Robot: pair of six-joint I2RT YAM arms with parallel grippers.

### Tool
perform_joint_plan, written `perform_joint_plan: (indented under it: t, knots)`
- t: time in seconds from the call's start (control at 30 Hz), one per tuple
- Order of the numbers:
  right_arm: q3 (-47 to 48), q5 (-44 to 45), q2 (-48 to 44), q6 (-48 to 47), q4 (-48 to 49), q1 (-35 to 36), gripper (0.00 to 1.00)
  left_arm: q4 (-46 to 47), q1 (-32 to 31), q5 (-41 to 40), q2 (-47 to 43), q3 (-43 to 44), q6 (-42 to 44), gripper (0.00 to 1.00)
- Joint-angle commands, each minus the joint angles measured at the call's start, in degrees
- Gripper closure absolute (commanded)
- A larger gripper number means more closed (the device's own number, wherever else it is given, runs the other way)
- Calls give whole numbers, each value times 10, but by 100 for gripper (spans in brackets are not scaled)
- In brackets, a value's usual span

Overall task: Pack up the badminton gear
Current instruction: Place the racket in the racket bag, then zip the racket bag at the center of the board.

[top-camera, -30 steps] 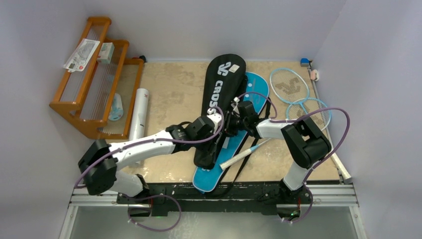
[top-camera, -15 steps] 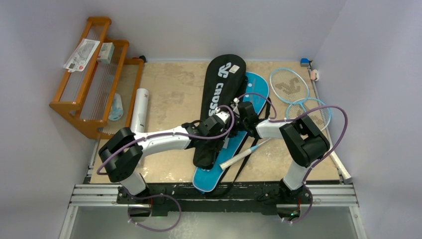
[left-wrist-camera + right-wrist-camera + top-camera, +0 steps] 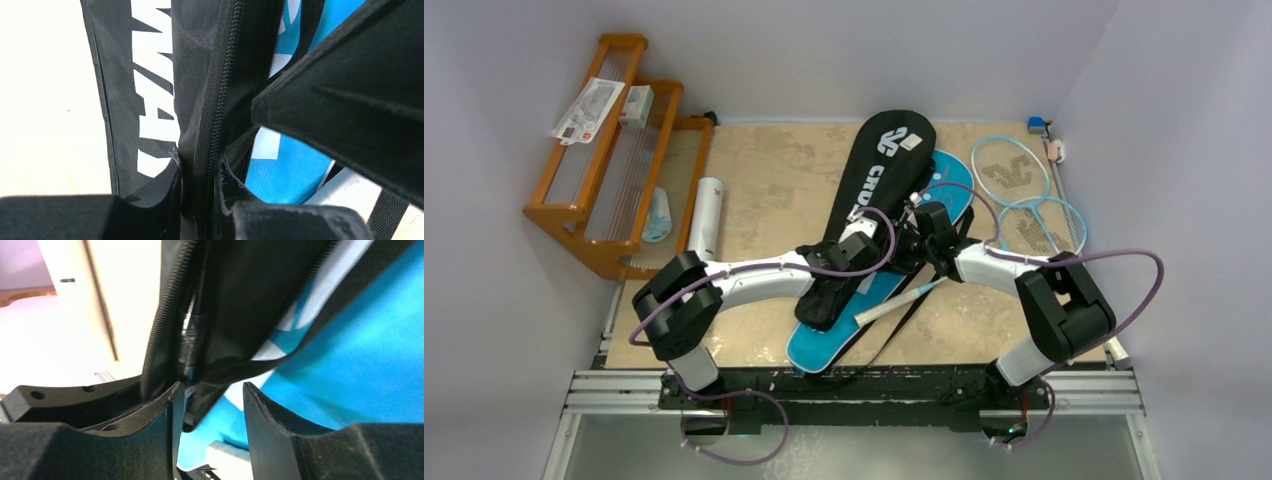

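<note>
Sandy-brown tabletop (image 3: 764, 180): your left gripper (image 3: 200, 205) is clenched on the zipper (image 3: 212, 100) of the black racket-shaped "CROSSWAY" fabric cover (image 3: 150, 75). Your right gripper (image 3: 210, 407) stands parted, loosely straddling that cover's edge. Underneath, mid-table, lies the blue racket-shaped cover (image 3: 350, 365).

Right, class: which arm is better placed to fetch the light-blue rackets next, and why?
Probably the right. The light-blue rackets lie on its side of the table, and the right hand is open, gripping nothing, while the left hand is shut on the zipper edge of the black cover.
</note>
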Motion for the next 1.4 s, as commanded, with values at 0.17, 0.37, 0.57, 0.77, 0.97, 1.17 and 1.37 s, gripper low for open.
perform_joint_plan:
  t: [0.17, 0.37, 0.57, 0.77, 0.97, 1.17, 1.37]
  knots:
    - [66, 103, 11, -44, -122, 0, 56, 44, 28, 71, -54, -29, 5, 100]
    - [99, 87, 50, -31, -106, 13, 58, 53, 44, 101, -74, -39, 6, 100]
    - [133, 98, 90, -24, -125, 37, 60, 70, 62, 134, -87, -51, 6, 100]
    - [117, 85, 80, -35, -128, 39, 95, 79, 81, 152, -88, -51, 15, 100]
    - [83, 72, 35, -66, -158, 39, 100, 85, 100, 166, -81, -35, 30, 100]
    - [50, -6, -13, -114, -184, 49, 100, 120, 135, 191, -48, -26, 28, 100]
    - [54, -59, -35, -169, -228, 68, 100, 172, 178, 261, -10, -6, 6, 100]
